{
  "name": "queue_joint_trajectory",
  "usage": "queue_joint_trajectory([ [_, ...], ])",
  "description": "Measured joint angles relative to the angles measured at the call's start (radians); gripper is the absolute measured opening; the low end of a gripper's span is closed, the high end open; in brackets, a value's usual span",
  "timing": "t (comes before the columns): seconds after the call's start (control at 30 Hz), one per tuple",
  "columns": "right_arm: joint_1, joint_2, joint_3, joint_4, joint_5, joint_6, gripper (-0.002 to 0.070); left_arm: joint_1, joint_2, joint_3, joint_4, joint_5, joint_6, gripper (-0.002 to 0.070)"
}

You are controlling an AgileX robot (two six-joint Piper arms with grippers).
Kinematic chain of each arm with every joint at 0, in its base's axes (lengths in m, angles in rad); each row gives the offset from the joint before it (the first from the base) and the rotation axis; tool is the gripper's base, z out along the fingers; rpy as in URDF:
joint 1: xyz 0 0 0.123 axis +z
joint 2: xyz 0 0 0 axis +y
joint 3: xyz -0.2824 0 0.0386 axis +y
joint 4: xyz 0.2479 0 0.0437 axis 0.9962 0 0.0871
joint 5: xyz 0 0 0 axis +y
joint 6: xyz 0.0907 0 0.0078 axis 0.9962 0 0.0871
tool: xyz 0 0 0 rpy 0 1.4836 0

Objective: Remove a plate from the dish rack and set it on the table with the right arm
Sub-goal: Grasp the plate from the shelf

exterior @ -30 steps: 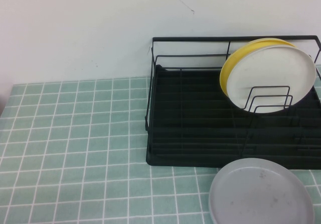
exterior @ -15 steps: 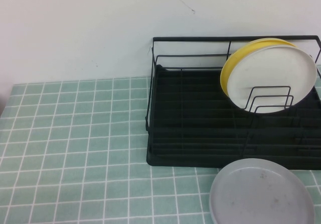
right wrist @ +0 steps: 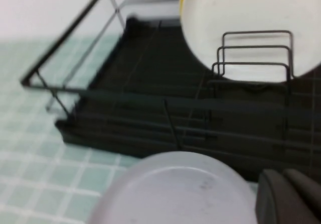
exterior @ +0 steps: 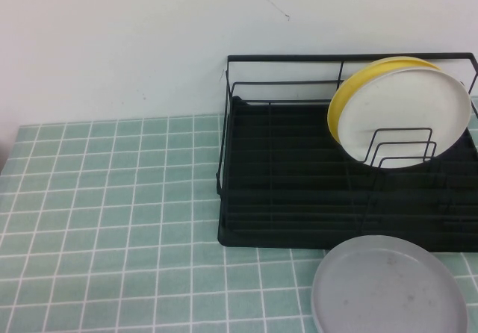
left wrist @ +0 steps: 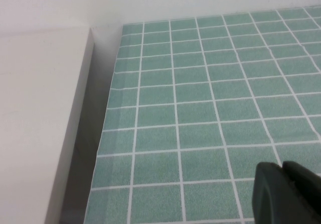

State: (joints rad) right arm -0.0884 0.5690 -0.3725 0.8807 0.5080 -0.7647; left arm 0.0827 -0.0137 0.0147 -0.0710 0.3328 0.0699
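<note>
Standing in the dish rack (exterior: 299,176) at the high view's right are one white plate (exterior: 407,116) and one yellow plate (exterior: 351,86), one grey plate (exterior: 388,288) lying on the table (exterior: 112,213) below, while the left gripper (left wrist: 286,194) and right gripper (right wrist: 288,196), both pressed together and holding nothing, hover above the tiles.

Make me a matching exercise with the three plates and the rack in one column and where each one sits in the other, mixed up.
Things:
1. white plate
2. yellow plate
3. grey plate
4. dish rack

Places:
A. flat on the table in front of the rack
B. upright in the rack, front one
C. by the wall, on the tiles
D. upright in the rack, behind another plate

Pairs: 1-B, 2-D, 3-A, 4-C.

The left claw is over bare tiles; the right claw is near the grey plate.
</note>
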Motion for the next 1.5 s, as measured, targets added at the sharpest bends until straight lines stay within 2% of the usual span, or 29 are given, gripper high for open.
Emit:
queue_joint_trajectory([
  [0.23,0.0,0.312,-0.216,0.007,0.074,-0.361,-0.0001,0.0,0.0,0.0,0.0,0.0,0.0,-0.0003],
  [0.37,0.0,0.455,-0.328,0.011,0.105,-0.489,0.0017,0.0,0.0,0.0,0.0,0.0,0.0,-0.0003],
  [0.47,0.0,0.546,-0.415,0.011,0.126,-0.57,0.0092,0.0,0.0,0.0,0.0,0.0,0.0,-0.0003],
  [0.63,0.0,0.696,-0.563,0.013,0.138,-0.728,0.0279,0.0,0.0,0.0,0.0,0.0,0.0,-0.0003],
  [0.73,0.0,0.783,-0.633,0.013,0.14,-0.836,0.0318,0.0,0.0,0.0,0.0,0.0,0.0,-0.0003],
  [0.9,0.0,0.909,-0.748,0.014,0.144,-0.917,0.0327,0.0,0.0,0.0,0.0,0.0,0.0,-0.0003],
  [1.13,0.0,1.054,-0.878,0.014,0.144,-0.935,0.0329,0.0,0.0,0.0,0.0,0.0,0.0,-0.0003],
  [1.5,0.0,1.183,-0.946,0.014,0.137,-0.99,0.0329,0.0,0.0,0.0,0.0,0.0,0.0,-0.0003],
])
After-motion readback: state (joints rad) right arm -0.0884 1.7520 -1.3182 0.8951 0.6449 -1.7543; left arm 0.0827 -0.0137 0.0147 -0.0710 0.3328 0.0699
